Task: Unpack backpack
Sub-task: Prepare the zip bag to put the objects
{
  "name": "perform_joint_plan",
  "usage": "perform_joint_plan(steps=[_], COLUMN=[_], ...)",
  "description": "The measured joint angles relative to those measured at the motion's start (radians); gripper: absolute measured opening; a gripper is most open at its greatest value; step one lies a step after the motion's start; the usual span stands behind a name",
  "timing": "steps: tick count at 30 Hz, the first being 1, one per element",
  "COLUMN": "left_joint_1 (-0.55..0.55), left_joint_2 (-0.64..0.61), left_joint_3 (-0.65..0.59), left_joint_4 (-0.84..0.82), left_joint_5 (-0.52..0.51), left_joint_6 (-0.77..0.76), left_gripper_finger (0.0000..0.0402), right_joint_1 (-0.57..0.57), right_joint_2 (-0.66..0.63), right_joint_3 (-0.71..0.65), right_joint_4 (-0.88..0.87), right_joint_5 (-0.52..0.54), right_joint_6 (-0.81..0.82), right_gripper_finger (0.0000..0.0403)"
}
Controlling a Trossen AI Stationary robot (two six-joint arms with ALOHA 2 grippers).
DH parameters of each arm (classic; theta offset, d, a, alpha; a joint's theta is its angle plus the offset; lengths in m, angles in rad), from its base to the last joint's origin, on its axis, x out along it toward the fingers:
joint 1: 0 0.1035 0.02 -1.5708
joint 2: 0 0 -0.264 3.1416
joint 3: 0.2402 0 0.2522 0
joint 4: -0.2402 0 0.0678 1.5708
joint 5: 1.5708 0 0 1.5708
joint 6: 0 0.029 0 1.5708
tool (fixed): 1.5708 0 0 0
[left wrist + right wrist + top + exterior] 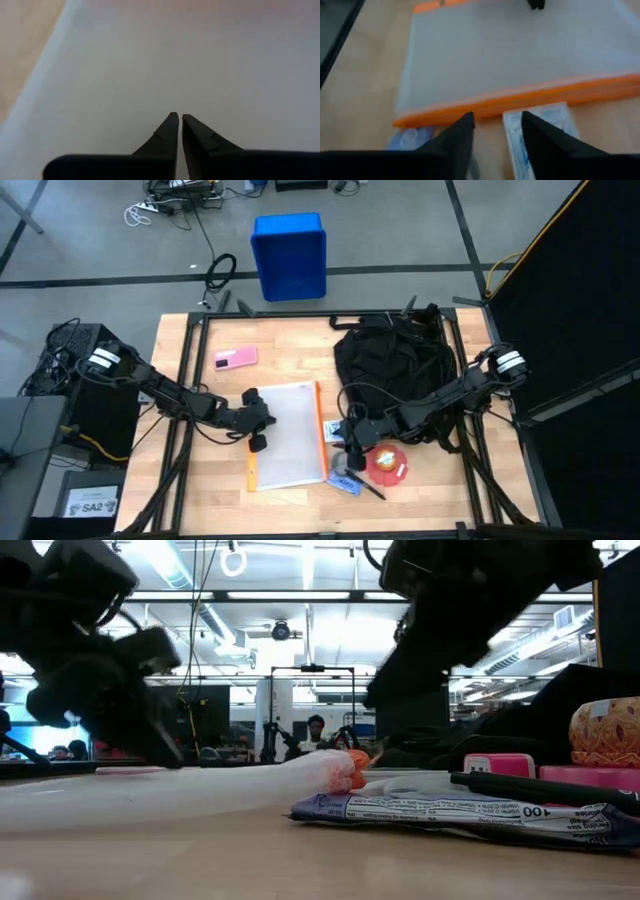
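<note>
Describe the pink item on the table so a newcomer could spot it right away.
Start at the black backpack at the table's far right, then look across to the far left part of the wooden table. There a small flat pink card lies alone on bare wood, beyond the clear orange-edged pouch. It is the only pink thing on that side, apart from everything else.

Left hand (179, 120) shut; right hand (497, 122) fingers slightly apart.

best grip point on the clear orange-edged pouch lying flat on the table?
The pouch lies flat, so its broad face offers nothing to pinch. Take a thin edge: probably the orange strip along its long side facing the backpack, coming from above, near the right gripper. The left gripper is shut over its face.
</note>
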Motion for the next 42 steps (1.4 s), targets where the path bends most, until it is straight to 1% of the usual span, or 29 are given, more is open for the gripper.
perform_joint_plan(steps=[4,8,10,12,14,17,18,19,20,21,22,23,25,28,30,31,33,35,38,40,42], left_joint_1=[-0.003,-0.020,-0.033,-0.049,-0.069,-0.092,-0.097,-0.101,-0.107,-0.118,-0.134,-0.153,-0.201,-0.277,-0.331,-0.359,-0.409,-0.448,-0.469,-0.472,-0.474], left_joint_2=[0.000,0.000,0.000,0.008,0.027,0.051,0.058,0.058,0.058,0.058,0.058,0.058,0.060,0.084,0.117,0.139,0.188,0.250,0.360,0.432,0.496], left_joint_3=[0.035,0.081,0.100,0.104,0.108,0.108,0.108,0.109,0.115,0.131,0.155,0.187,0.279,0.469,0.588,0.642,0.729,0.790,0.834,0.845,0.847], left_joint_4=[0.003,0.013,0.051,0.190,0.373,0.564,0.607,0.632,0.629,0.599,0.541,0.454,0.202,-0.176,-0.339,-0.385,-0.452,-0.470,-0.473,-0.435,-0.385], left_joint_5=[0.017,0.044,0.071,0.150,0.280,0.470,0.503,0.511,0.494,0.454,0.392,0.327,0.183,-0.063,-0.202,-0.250,-0.317,-0.372,-0.371,-0.349,-0.350], left_joint_6=[0.031,0.038,0.042,0.083,0.147,0.194,0.194,0.196,0.197,0.204,0.219,0.240,0.297,0.325,0.323,0.323,0.323,0.317,0.253,0.208,0.188], left_gripper_finger=[0.0000,0.0000,0.0000,0.0000,0.0000,0.0000,0.0000,0.0000,0.0000,0.0000,0.0000,0.0000,0.0000,0.0000,0.0000,0.0000,0.0000,0.0000,0.0000,0.0000,0.0000], right_joint_1=[0.000,-0.001,0.000,0.006,0.013,0.022,0.025,0.026,0.028,0.031,0.033,0.035,0.037,0.037,0.037,0.036,0.037,0.037,0.037,0.038,0.038], right_joint_2=[0.001,0.001,0.001,0.001,0.001,0.001,0.001,0.001,0.001,0.001,0.001,0.001,0.001,0.001,0.001,0.001,0.001,0.001,0.001,0.001,0.001], right_joint_3=[0.000,0.000,0.000,0.000,0.000,0.000,0.000,0.000,0.000,0.000,0.000,0.000,0.000,0.000,0.000,0.000,0.000,0.000,0.000,0.000,0.000], right_joint_4=[0.024,0.062,0.068,0.064,0.065,0.060,0.058,0.057,0.056,0.052,0.049,0.049,0.049,0.049,0.046,0.043,0.042,0.042,0.039,0.040,0.040], right_joint_5=[0.102,0.124,0.123,0.109,0.102,0.093,0.092,0.093,0.093,0.093,0.093,0.093,0.093,0.093,0.093,0.093,0.093,0.093,0.093,0.093,0.093], right_joint_6=[-0.053,-0.101,-0.122,-0.130,-0.142,-0.147,-0.149,-0.149,-0.149,-0.149,-0.149,-0.149,-0.149,-0.149,-0.149,-0.149,-0.149,-0.149,-0.149,-0.149,-0.149], right_gripper_finger=[0.0068,0.0030,0.0014,0.0004,0.0004,0.0006,0.0006,0.0005,0.0004,0.0002,0.0001,0.0001,0.0002,0.0007,0.0011,0.0013,0.0017,0.0020,0.0025,0.0027,0.0029])
